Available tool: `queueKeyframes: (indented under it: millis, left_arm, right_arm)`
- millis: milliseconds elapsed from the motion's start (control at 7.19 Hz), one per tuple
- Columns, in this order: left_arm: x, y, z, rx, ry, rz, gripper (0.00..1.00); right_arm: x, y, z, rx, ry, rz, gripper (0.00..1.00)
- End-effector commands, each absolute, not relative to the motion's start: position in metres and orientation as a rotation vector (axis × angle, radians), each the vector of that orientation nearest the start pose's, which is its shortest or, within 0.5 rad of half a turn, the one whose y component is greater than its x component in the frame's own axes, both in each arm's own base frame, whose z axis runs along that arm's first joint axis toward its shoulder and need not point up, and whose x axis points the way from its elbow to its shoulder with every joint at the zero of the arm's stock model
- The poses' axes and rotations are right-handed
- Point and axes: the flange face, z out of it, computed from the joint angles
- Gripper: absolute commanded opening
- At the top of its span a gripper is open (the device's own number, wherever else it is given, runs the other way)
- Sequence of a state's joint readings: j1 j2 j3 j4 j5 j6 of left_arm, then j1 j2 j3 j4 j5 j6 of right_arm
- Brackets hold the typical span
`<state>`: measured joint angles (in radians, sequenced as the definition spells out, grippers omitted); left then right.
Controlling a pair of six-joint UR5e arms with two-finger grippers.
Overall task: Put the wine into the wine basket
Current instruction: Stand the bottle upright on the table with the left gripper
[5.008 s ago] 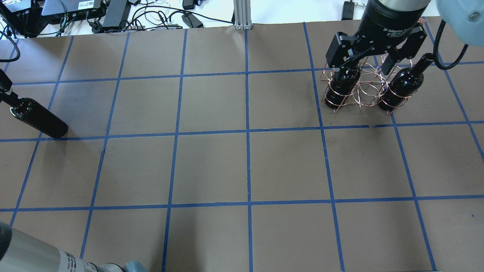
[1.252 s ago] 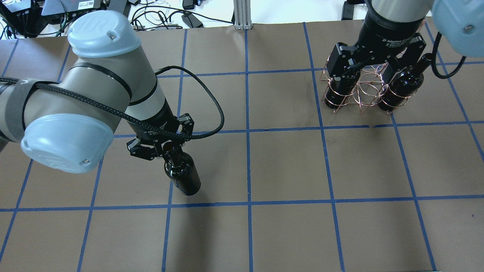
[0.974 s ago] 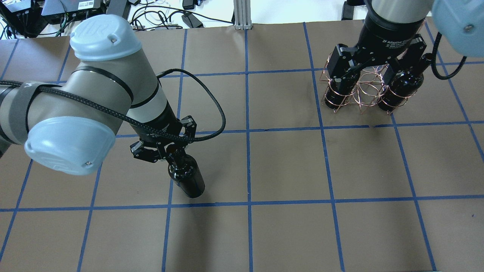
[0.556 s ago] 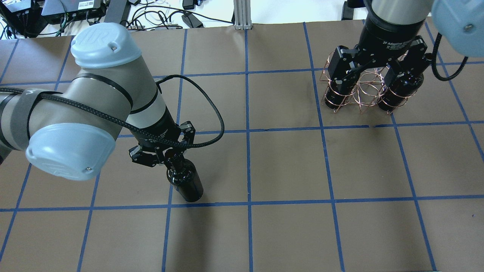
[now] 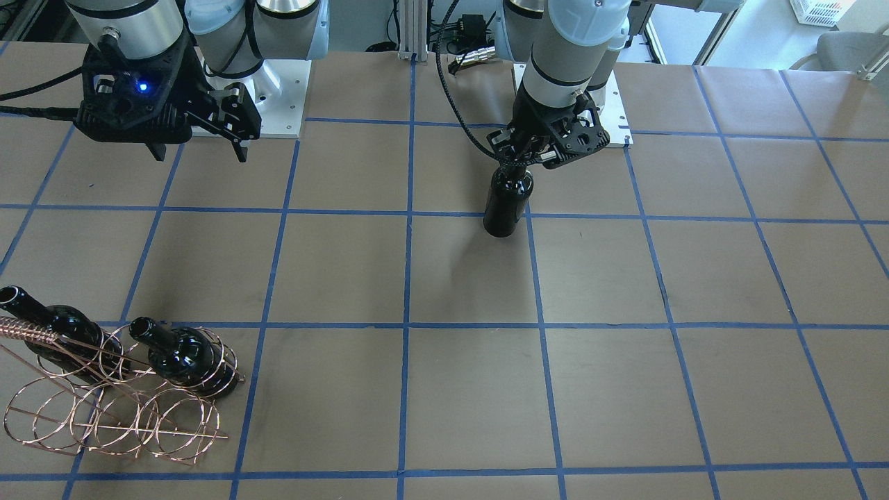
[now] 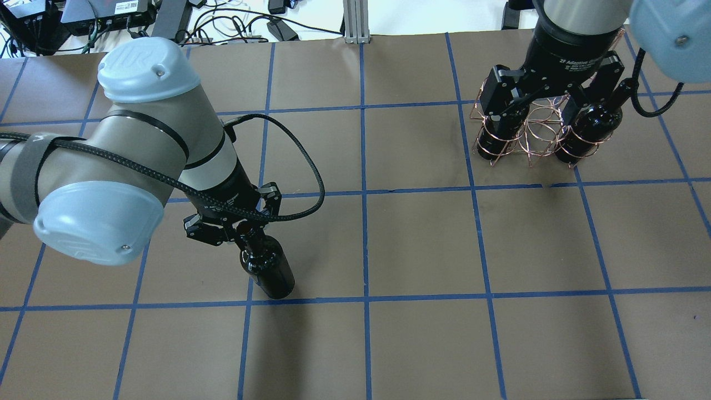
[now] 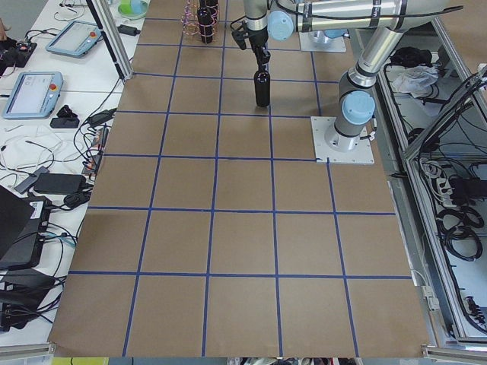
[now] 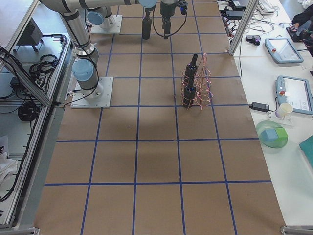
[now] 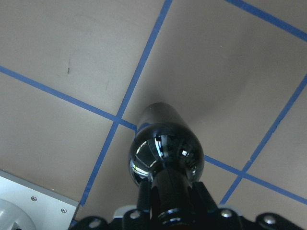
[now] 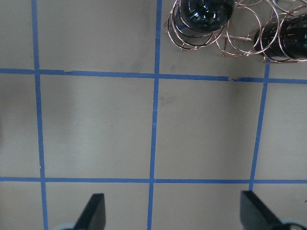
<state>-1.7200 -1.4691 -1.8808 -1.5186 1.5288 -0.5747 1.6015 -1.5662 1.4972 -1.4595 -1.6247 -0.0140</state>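
A glossy black wine bottle (image 6: 268,270) stands upright near a blue tape crossing, left of the table's middle. My left gripper (image 6: 243,233) is shut on its neck from above. It also shows in the front view as the bottle (image 5: 505,200) under the left gripper (image 5: 519,161), and in the left wrist view as the bottle (image 9: 165,155). Whether its base touches the table I cannot tell. The copper wire wine basket (image 6: 532,132) stands at the far right with two black bottles (image 5: 182,355) (image 5: 64,330) in its hoops. My right gripper (image 6: 547,100) hangs open and empty, high up beside it.
The brown table has a blue tape grid (image 6: 364,191). Cables and power bricks (image 6: 166,19) lie beyond its far edge. Tablets and a cup (image 8: 283,110) rest on the white side bench. The left arm's bulky elbow (image 6: 105,172) hangs over the table's left part.
Over five seconds my left arm carried the bottle from the far left edge to left of centre. In the last second it shifted slightly left. The right gripper stayed open beside the basket.
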Motion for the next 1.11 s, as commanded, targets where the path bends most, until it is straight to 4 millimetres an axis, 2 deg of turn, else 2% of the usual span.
queueKeyframes:
  millis: [0, 417, 974]
  left_arm:
    - [-0.196, -0.400, 0.392, -0.623, 3.058, 0.243, 0.16]
    - [-0.183, -0.405, 0.393, -0.564, 3.081, 0.233, 0.16]
    - [-0.182, -0.402, 0.385, -0.559, 3.079, 0.250, 0.16]
  right_arm:
    - [0.142, -0.485, 0.511, -0.073, 3.200, 0.065, 1.00]
    - [0.142, -0.487, 0.507, -0.071, 3.203, 0.078, 1.00]
    - [0.141, -0.483, 0.513, -0.075, 3.202, 0.058, 1.00]
